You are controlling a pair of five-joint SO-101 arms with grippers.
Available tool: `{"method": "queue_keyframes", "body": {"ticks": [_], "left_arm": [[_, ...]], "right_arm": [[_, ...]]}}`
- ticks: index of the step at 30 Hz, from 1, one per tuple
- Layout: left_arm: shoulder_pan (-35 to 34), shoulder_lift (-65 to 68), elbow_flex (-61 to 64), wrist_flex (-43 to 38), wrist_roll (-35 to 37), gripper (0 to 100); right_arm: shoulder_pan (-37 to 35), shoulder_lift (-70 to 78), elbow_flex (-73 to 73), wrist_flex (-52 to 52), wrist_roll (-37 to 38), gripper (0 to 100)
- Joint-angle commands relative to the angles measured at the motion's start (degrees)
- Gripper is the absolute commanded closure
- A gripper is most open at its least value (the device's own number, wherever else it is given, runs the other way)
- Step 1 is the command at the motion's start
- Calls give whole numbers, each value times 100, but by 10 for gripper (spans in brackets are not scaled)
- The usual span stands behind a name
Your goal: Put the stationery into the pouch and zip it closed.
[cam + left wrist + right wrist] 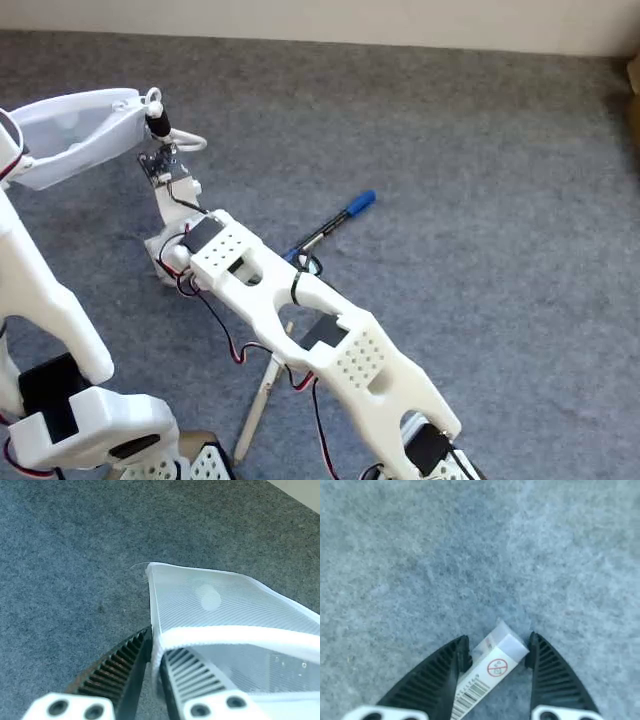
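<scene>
Pouch (70, 135) and stationery are on or over a grey, felt-like tabletop (500, 150), the largest thing we see. Two white arms come in from the bottom of the high view: the left arm (45, 300) goes up the left edge, and the right arm (300, 310) lies diagonally from the bottom centre toward the left middle.

In the upper left of the high view the pouch is white with half-transparent mesh, and its zipper pull (155, 112) is at its right end. The left tool (152, 640) is closed on the white border of the pouch (215, 610), with one ribbed jaw on each side of the edge.

A pen with a blue cap (340, 220) lies near the centre, its lower end hidden under the right arm. A pale pencil-like stick (258, 405) lies at the bottom centre.

The right tool (498, 640) is low over the tabletop with its jaws apart, one on each side of a small white eraser (492, 667). One jaw touches the eraser. We cannot tell if the other jaw does.
</scene>
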Motion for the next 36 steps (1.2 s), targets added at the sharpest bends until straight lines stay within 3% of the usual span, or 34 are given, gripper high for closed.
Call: {"method": "queue_keyframes", "body": {"ticks": [1, 6, 11, 17, 28, 33, 36], "left_arm": [[-48, -92, -312, 44, 53, 994], [-48, -92, -312, 44, 53, 994], [-48, -92, -312, 44, 53, 994], [-48, -92, -312, 44, 53, 994], [-31, -92, -312, 44, 53, 994], [-22, -92, -312, 53, 53, 994], [-22, -92, -312, 53, 53, 994]], "right_arm": [[66, -110, -136, 391, 79, 837], [84, -66, -681, 866, 114, 933], [84, -84, -760, 1130, 949, 944], [92, -101, -769, 1262, 1090, 995], [92, -233, -831, 2440, 2523, 988], [57, -233, -840, 3029, 2532, 844], [57, -233, -840, 3213, 2532, 838]]}}
